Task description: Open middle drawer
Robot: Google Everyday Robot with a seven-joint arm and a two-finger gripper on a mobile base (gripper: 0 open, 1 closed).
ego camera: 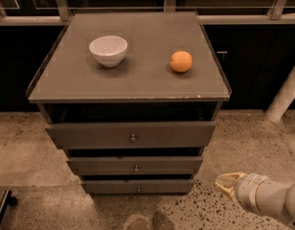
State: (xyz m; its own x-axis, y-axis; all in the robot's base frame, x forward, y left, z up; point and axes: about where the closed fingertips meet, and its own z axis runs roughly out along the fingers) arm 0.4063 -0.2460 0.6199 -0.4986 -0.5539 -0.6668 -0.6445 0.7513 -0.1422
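Note:
The middle drawer [109, 165] is the mid-sized grey-brown front of the three in the cabinet, with a small round metal knob [136, 168] at its centre. It sits between the tall top drawer [90, 135] and the narrow bottom drawer [109, 186]. My gripper [227, 182], with yellowish tips on a white arm, is at the lower right, low over the floor. It is to the right of the cabinet's bottom corner, apart from every drawer and holding nothing.
A white bowl [108, 50] and an orange [181, 61] sit on the cabinet top [133, 80]. A white post [285, 97] stands at the right. Speckled floor [28, 152] surrounds the cabinet, and dark cabinets line the back.

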